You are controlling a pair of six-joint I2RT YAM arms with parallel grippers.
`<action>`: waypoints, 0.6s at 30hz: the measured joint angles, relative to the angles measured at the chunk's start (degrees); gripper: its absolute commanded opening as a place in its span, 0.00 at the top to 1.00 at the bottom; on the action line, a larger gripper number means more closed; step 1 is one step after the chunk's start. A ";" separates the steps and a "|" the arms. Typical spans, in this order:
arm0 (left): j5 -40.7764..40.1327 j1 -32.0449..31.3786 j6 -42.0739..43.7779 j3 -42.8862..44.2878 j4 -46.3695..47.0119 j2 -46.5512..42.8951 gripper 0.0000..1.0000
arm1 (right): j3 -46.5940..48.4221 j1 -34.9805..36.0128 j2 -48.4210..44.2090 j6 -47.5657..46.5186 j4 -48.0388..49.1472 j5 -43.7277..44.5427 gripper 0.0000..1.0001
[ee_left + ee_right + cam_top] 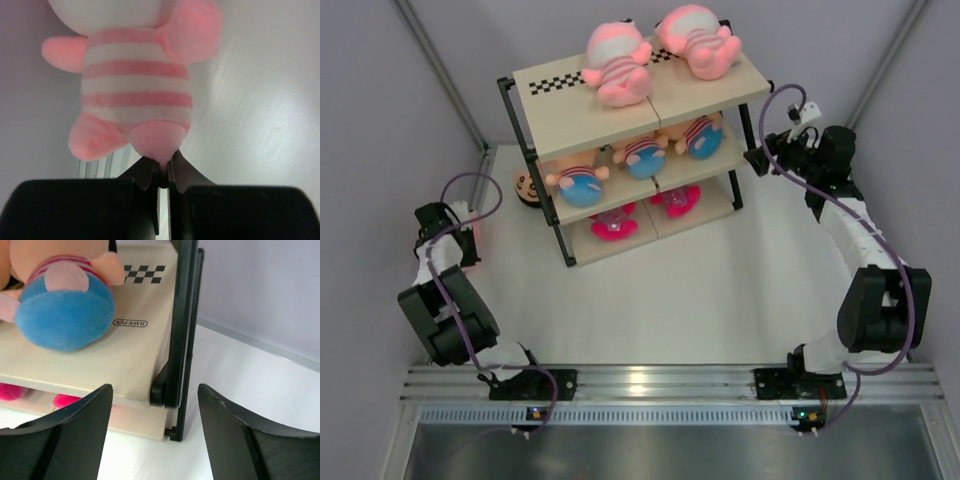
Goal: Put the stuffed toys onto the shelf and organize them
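Note:
My left gripper (163,162) is shut on the foot of a pink stuffed toy (137,85) with a pink-and-white striped middle. In the top view that gripper (468,240) is at the far left, away from the shelf (570,125), and the arm mostly hides the toy. Two pink toys (618,62) (698,42) lie on the shelf's top board. Three blue-bottomed boy dolls (578,183) (642,156) (702,135) lie on the middle board. My right gripper (155,390) is open, with nothing between its fingers, at the shelf's right front post (180,325) beside a boy doll (65,315).
Bright pink plush shapes (613,225) (677,200) sit on the bottom board. A brown round plush thing (527,186) lies on the table by the shelf's left leg. Grey walls close in the white table on three sides.

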 measured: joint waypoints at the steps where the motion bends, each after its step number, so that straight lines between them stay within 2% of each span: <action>1: 1.33 0.02 -0.02 -0.33 -1.22 -2.08 1.00 | -0.39 0.02 -1.51 0.52 -0.81 1.31 0.30; 7: 9.81 0.00 -1.16 -0.24 -9.64 -17.86 1.00 | -3.74 0.81 -15.30 3.21 -4.24 11.06 0.31; 10: 12.92 0.00 -2.12 1.20 -15.15 -24.52 1.00 | -3.82 4.48 -22.03 1.29 -7.21 16.48 0.31; 14: 18.16 0.00 -3.56 7.30 -24.65 -31.23 1.00 | -3.82 17.79 -28.94 -2.82 -11.21 20.92 0.31; 18: 23.39 0.02 -4.48 15.28 -32.79 -33.57 1.00 | -3.87 32.63 -32.46 -5.14 -11.58 22.27 0.32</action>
